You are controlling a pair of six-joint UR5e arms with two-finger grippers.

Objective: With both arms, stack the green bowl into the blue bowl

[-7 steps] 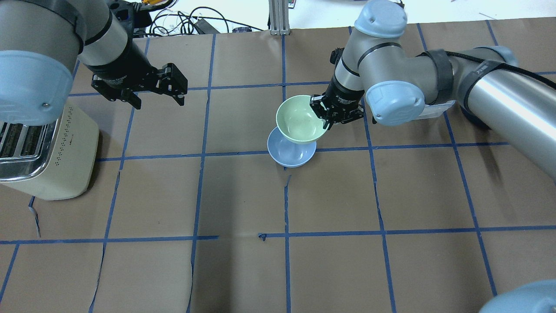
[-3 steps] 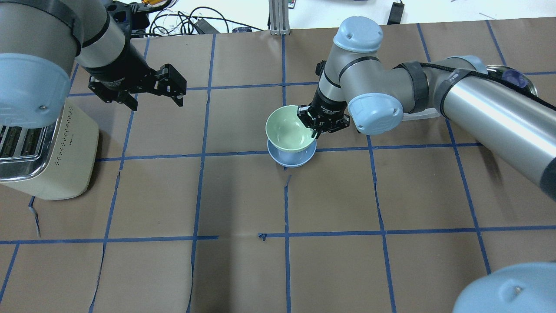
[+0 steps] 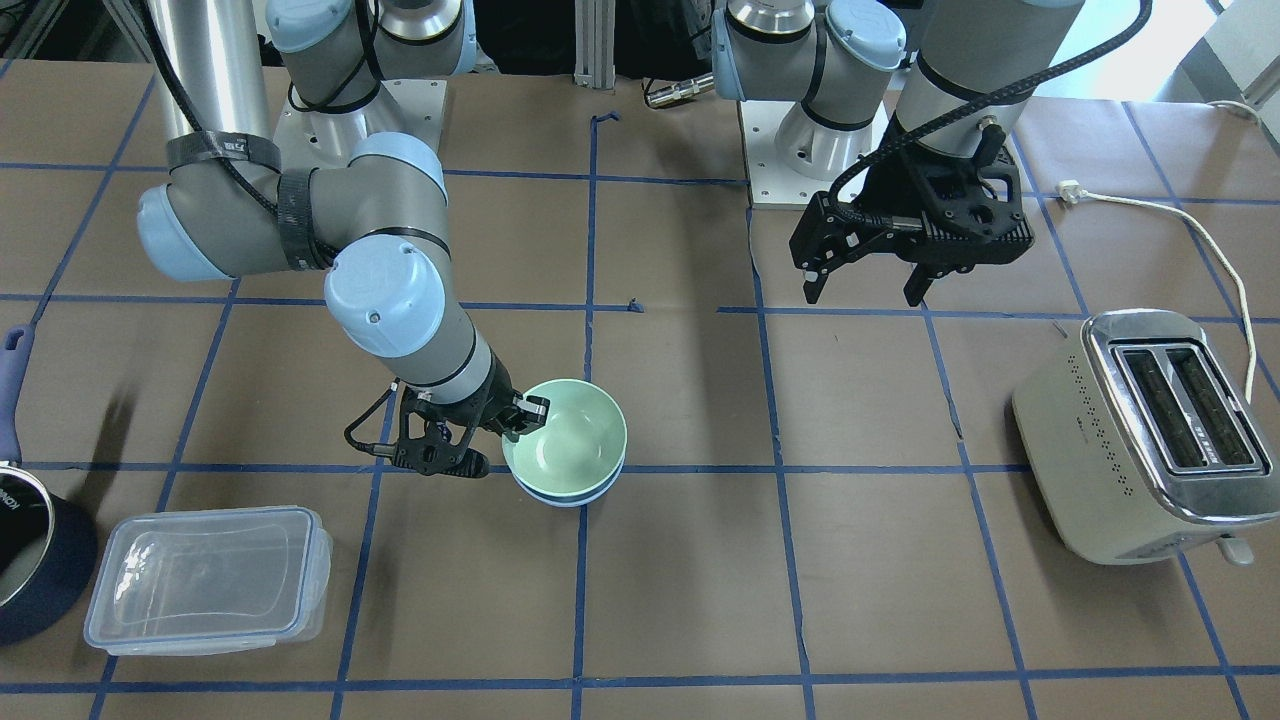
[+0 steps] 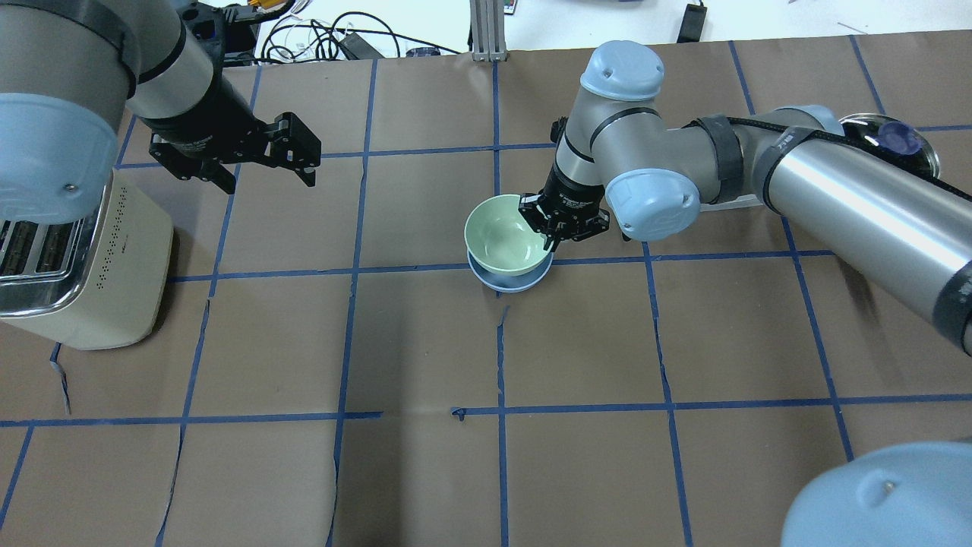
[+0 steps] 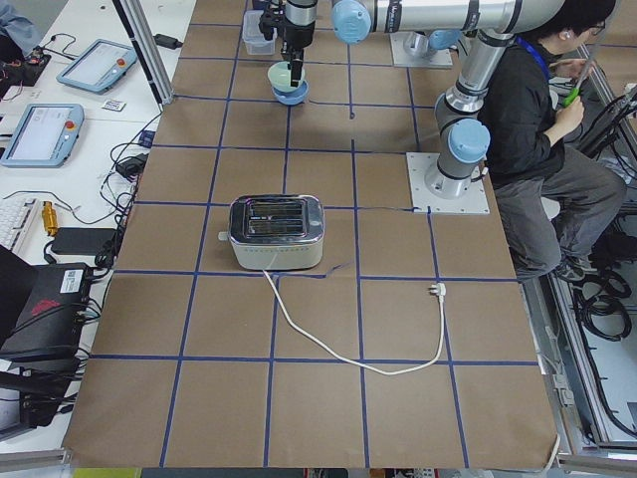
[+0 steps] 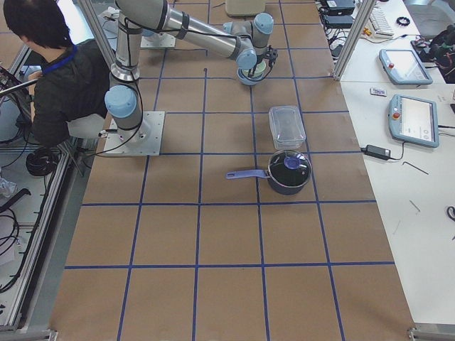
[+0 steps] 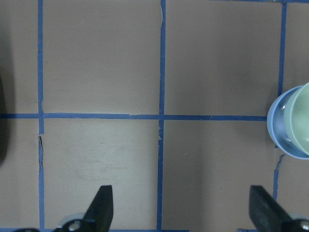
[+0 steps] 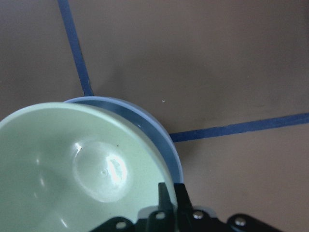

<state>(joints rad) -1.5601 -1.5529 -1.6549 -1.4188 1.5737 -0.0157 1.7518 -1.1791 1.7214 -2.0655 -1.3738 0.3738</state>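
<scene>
The green bowl sits nested inside the blue bowl near the table's middle, and only the blue rim shows beneath it. Both show in the front view, green over blue. My right gripper is shut on the green bowl's right rim. The right wrist view shows the two fingers pinching that rim, with the green bowl and the blue rim below. My left gripper is open and empty, well above the table at the far left. In its wrist view the bowls lie at the right edge.
A cream toaster stands at the left edge under my left arm, its cord trailing off. A clear lidded container and a dark pot lie to my right. A seated person is beside the robot's base.
My right gripper moved left and down with the green bowl, from tilted above the blue bowl to seated in it. My left gripper drifted slightly back and left, still open.
</scene>
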